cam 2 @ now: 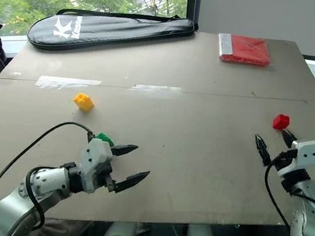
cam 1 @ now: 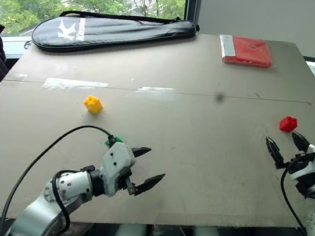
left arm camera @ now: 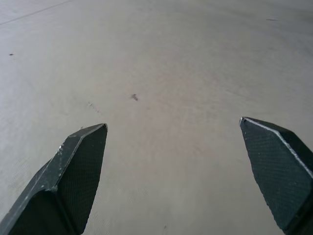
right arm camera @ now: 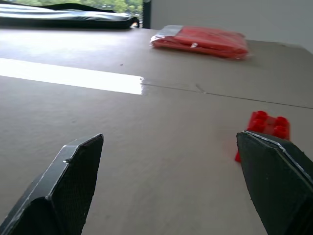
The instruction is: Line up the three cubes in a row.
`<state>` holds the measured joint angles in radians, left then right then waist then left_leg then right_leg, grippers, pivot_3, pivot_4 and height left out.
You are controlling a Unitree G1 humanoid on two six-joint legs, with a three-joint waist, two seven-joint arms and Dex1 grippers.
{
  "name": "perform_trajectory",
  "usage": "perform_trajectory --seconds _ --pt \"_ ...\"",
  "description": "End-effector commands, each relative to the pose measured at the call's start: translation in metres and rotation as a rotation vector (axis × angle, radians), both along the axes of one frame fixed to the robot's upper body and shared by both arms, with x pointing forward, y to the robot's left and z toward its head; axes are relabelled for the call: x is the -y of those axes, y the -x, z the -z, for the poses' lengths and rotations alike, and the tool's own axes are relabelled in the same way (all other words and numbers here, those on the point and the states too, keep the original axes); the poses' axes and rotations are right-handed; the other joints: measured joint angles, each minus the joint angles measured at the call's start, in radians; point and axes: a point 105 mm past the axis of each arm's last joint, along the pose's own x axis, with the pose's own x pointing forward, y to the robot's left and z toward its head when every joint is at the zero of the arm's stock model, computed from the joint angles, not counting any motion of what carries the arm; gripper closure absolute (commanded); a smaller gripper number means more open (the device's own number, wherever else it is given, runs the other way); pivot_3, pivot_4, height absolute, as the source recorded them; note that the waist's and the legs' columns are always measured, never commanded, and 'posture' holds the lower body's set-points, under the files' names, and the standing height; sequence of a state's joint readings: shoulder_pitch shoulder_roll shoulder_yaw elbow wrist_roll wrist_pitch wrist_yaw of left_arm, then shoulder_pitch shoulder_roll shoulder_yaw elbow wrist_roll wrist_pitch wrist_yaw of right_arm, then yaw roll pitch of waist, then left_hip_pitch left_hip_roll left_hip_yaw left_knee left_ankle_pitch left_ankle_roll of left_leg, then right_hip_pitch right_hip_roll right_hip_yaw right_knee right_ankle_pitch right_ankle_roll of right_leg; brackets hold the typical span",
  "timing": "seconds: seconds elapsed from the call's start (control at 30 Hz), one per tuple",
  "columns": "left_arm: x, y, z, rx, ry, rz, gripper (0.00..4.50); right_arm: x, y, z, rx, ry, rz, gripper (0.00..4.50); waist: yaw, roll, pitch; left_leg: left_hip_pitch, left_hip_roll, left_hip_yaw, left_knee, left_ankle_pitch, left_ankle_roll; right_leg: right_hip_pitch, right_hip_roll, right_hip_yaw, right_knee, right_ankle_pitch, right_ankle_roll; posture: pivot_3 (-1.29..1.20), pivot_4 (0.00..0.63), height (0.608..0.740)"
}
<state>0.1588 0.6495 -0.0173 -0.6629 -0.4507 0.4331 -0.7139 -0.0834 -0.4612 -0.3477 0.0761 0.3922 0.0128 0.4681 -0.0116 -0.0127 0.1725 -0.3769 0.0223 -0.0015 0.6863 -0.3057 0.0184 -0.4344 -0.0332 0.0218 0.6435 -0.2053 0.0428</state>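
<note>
yellow cube [cam 1: 93, 104]: on the table [cam 1: 198, 159], left-centre, well apart from both grippers, sits at a slight angle.
green cube [cam 1: 113, 141]: mostly hidden behind the l gripper body, only a green corner shows; just beside the wrist housing, on the table as far as i can tell.
red cube [cam 1: 288, 123]: far right of the table, just beyond the r gripper's tips, not touching; studs up in the r wrist view.
spread: the 3 cubes are scattered, yellow + green near each other on the left, red well apart on the right. no row yet.
l gripper [cam 1: 149, 167]: fingers wide apart, nothing between them, bare table ahead; tips point toward table centre, above the surface.
r gripper [cam 1: 284, 147]: fingers splayed wide, empty; the red cube sits off toward one finger [right arm camera: 274, 181], not centred in the gap.
handling: small hard plastic bricks, prob v light + stiff, not fragile. smooth sides may slip or skid on the board if nudged. a light brick will likely twist if 1 finger hits first.
where to grip: across 2 flat opposite side faces, mid-height, fingers square to the faces; avoid corners + the studded top.
next, my guess: r gripper needs to centre on red before closing.
other: black racket bag [cam 1: 117, 30] and flat red packet [cam 1: 246, 50] at the far edge, out of the way.
</note>
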Motion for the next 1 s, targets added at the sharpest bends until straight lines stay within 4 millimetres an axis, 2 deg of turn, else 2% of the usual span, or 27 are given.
perform_trajectory --seconds 0.03,0.17,0.43,0.53,0.63,0.7,0.87,0.93,1.0 --pt "0.012 0.001 -0.024 0.028 0.012 0.11 0.06 0.02 -0.011 -0.004 -0.013 -0.011 0.145 0.0 0.0 0.0 0.0 -0.001 0.0 0.0 0.0 0.0 0.0 -0.001 0.0 0.0 0.0 0.001 0.001 0.0 0.15 0.707" --pt "0.02 -0.005 -0.036 0.044 -0.027 0.186 0.06 0.028 -0.03 0.002 -0.059 -0.006 0.227 0.0 -0.003 0.0 0.0 -0.003 0.0 0.0 0.0 0.0 0.0 -0.002 0.0 0.0 -0.001 0.001 0.001 0.0 0.15 0.707" --pt "0.032 -0.01 -0.049 0.069 -0.053 0.24 0.06 0.028 -0.061 0.006 -0.096 -0.063 0.273 0.0 -0.005 0.0 0.0 -0.003 -0.001 0.0 0.0 0.0 0.0 -0.002 0.0 0.001 -0.001 0.001 0.001 0.0 0.15 0.707" --pt "0.032 -0.01 -0.05 0.071 -0.061 0.243 0.0 0.025 -0.066 0.007 -0.108 -0.071 0.251 0.87 -0.005 0.0 0.0 -0.003 -0.001 0.001 0.0 0.0 0.0 -0.002 0.0 0.001 -0.001 0.001 0.001 0.0 0.15 0.707" --pt "0.031 -0.01 -0.051 0.07 -0.058 0.236 0.0 0.02 -0.07 0.004 -0.086 -0.058 0.226 2.35 -0.004 0.0 0.0 -0.003 -0.001 0.0 0.0 0.0 0.0 -0.002 0.0 0.001 -0.001 0.001 0.001 0.0 0.15 0.707" --pt "0.031 -0.01 -0.051 0.07 -0.059 0.234 0.0 0.017 -0.069 0.005 -0.084 -0.043 0.214 3.11 -0.004 0.0 0.0 -0.003 -0.001 0.0 0.0 0.0 0.0 -0.002 0.0 0.001 -0.001 0.001 0.001 0.0 0.15 0.707" --pt "0.031 -0.011 -0.05 0.069 -0.062 0.234 0.0 0.005 -0.061 0.005 -0.076 0.012 0.162 3.12 -0.003 0.0 0.0 -0.003 -0.001 0.0 0.0 0.0 0.0 -0.002 0.0 0.001 0.0 0.002 0.001 0.0 0.15 0.707" --pt "0.03 -0.011 -0.049 0.065 -0.064 0.234 0.0 -0.011 -0.053 0.009 -0.078 0.019 0.126 3.12 -0.003 0.0 0.0 -0.003 -0.001 0.0 0.0 0.0 0.0 -0.002 0.0 0.0 0.0 0.001 0.001 0.0 0.15 0.707" --pt "0.03 -0.011 -0.047 0.06 -0.068 0.236 0.0 -0.037 -0.04 0.014 -0.075 0.029 0.067 3.12 -0.003 0.0 0.0 -0.003 0.0 -0.001 0.0 0.0 0.0 -0.002 0.0 0.0 0.0 0.001 0.001 0.0 0.15 0.707"
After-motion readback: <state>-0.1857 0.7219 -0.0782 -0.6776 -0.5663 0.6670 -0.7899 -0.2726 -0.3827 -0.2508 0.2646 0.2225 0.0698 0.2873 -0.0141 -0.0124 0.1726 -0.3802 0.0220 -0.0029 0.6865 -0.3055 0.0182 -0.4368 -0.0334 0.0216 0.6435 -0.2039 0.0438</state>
